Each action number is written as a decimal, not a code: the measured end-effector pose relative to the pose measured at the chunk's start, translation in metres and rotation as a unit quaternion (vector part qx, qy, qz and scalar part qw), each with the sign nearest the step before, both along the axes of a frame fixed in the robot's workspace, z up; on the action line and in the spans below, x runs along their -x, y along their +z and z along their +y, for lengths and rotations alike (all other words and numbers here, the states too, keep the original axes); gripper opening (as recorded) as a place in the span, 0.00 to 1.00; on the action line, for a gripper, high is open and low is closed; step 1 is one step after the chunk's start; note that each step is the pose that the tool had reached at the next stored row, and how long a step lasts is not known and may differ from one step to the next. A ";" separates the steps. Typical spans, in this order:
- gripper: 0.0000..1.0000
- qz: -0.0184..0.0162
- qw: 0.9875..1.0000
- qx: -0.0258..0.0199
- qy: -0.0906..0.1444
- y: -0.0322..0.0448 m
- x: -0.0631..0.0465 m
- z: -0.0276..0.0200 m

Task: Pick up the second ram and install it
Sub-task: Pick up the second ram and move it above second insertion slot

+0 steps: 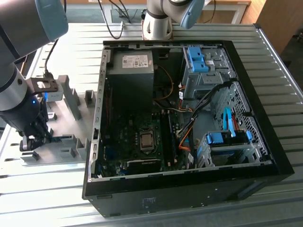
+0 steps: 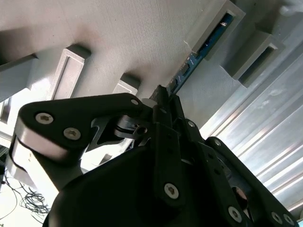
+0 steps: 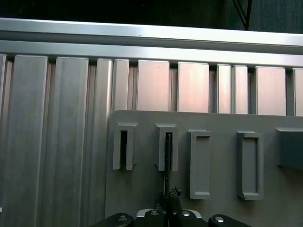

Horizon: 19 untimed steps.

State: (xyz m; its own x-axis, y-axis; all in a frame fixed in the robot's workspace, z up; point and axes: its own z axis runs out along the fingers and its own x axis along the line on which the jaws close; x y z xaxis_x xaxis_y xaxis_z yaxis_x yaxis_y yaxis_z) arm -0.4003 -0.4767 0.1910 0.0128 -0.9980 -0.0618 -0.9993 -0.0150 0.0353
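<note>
In the second wrist view the gripper (image 2: 163, 96) blocks much of the scene with its own black body, which covers the near end of the second ram (image 2: 199, 52). Its fingers (image 2: 165, 132) are pressed close on either side of the stick's thin edge and pinch it, though the contact itself lies in shadow. The blue-green stick stands on its edge. Its long axis runs straight away from the gripper, and its far end sits in the slot of a grey holder block (image 2: 239, 13).

In the first wrist view the stick is edge-on, so it shows as a dark line and the chips and sticker cannot be made out. Bare holder plate (image 3: 142, 189) lies on both sides of it, with further slotted blocks beside. Past the plate's edge is the slatted table (image 3: 57, 118), and then a raised rail.

In the exterior view the plate lies just at the exterior view's left of the open computer case (image 1: 189, 198), and the stick points towards the case's side wall.
</note>
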 end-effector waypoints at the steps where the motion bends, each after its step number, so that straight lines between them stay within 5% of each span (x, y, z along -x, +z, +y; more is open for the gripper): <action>1: 0.22 0.000 1.000 0.000 0.000 0.0000 0.000 0.0000; 2: 0.15 0.000 1.000 0.000 0.000 -0.0001 0.000 0.0000; 19: 0.14 0.000 1.000 0.000 0.000 0.0053 0.000 -0.0001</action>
State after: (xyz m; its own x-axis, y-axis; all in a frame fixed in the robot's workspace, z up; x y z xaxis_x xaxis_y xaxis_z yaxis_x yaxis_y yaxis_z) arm -0.4003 -0.4768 0.1963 0.0129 -0.9981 -0.0608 -0.9993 -0.0151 0.0352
